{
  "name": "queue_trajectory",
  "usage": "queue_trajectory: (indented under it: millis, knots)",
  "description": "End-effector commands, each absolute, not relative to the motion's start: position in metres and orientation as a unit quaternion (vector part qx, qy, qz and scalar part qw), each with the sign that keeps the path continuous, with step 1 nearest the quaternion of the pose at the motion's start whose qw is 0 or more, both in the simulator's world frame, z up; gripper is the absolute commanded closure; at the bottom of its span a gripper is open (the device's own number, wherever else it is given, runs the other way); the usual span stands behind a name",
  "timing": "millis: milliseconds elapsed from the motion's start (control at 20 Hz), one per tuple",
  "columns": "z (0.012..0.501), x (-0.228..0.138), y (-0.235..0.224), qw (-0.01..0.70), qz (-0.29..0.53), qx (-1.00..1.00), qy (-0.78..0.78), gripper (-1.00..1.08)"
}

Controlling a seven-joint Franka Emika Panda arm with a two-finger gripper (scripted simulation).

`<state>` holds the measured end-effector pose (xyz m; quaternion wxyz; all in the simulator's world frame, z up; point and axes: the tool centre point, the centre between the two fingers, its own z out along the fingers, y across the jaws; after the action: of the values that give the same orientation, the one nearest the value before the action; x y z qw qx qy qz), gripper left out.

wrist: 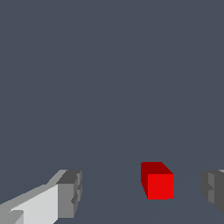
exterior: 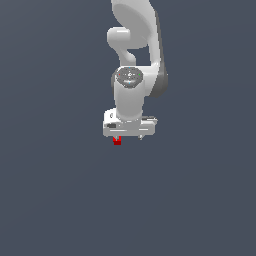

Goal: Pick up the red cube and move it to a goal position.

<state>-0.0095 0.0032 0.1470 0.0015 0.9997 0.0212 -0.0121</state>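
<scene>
A: Where's the cube [wrist: 160, 185]?
B: On the counter [wrist: 109, 78], between the two fingers [wrist: 70, 194], touching neither, nearer one.
A: And from outside?
B: The cube [exterior: 117, 141] peeks out at 6 o'clock under the end effector [exterior: 129, 135], whose fingers are spread apart.

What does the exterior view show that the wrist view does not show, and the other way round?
Only the exterior view shows the white arm and the whole gripper from outside. Only the wrist view shows the two grey fingers standing apart, with the red cube between them, nearer one finger and touching neither. Both views show the red cube and the plain dark floor.
</scene>
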Motion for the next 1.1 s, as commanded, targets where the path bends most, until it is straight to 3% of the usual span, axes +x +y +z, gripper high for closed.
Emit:
queue_trajectory:
  millis: [0,500,1050]
  knots:
    - [0.147,-0.009,0.003,0.001,-0.012,1.000,0.021,-0.92]
    - [0.127,-0.022,-0.006,0.001,-0.010,1.000,0.023,-0.92]
    - [0.062,-0.061,-0.037,0.001,-0.004,1.000,0.027,-0.92]
